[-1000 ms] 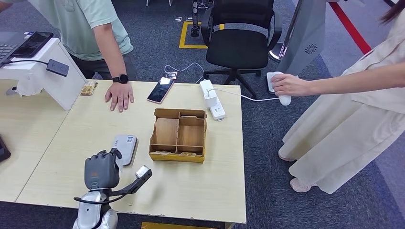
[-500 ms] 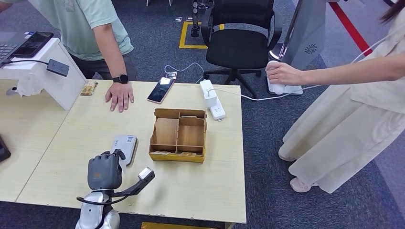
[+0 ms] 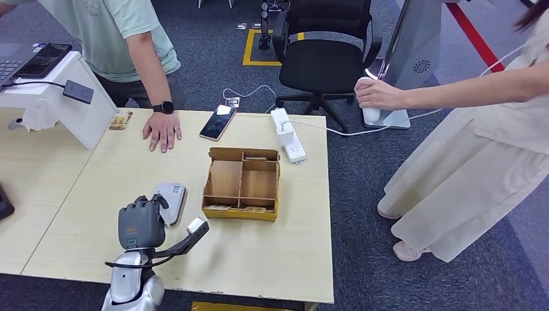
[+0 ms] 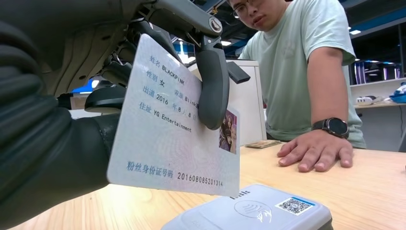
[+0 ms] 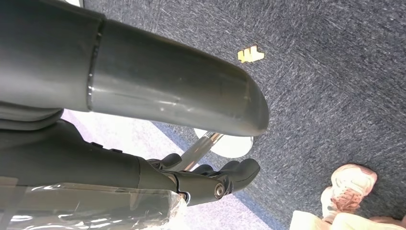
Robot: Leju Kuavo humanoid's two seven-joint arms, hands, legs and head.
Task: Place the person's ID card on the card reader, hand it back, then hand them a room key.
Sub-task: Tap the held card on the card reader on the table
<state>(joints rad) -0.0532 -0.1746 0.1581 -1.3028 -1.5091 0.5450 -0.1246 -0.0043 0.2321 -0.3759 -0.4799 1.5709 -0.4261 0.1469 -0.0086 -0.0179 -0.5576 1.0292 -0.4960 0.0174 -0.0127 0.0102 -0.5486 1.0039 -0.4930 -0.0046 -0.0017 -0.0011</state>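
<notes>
- Our left hand (image 3: 140, 223) pinches the ID card (image 4: 170, 124); in the left wrist view a finger (image 4: 213, 84) presses across the printed face of the card, and the card stands almost upright.
- The card reader (image 3: 171, 200) lies flat on the desk (image 3: 116, 175), just beside our left hand, and in the left wrist view the lower edge of the card hangs close above the reader (image 4: 258, 211), not yet touching it.
- We judge that we are in the first step: bringing the card down to the reader.
- The next move calls for tilting the card flatter and lowering it onto the marked top of the reader, without letting it slip from the pinch.
- Our right hand (image 5: 210, 179) hangs beside the body over the carpet; its fingers are open and we see nothing in them.
- The person's hand (image 3: 162, 130) rests flat on the far side of the desk, so the handing back can go there afterwards.
- A wooden tray (image 3: 242, 184) with compartments stands near the reader; thin cards seem to lie along its front edge, perhaps room keys, but we cannot tell.
</notes>
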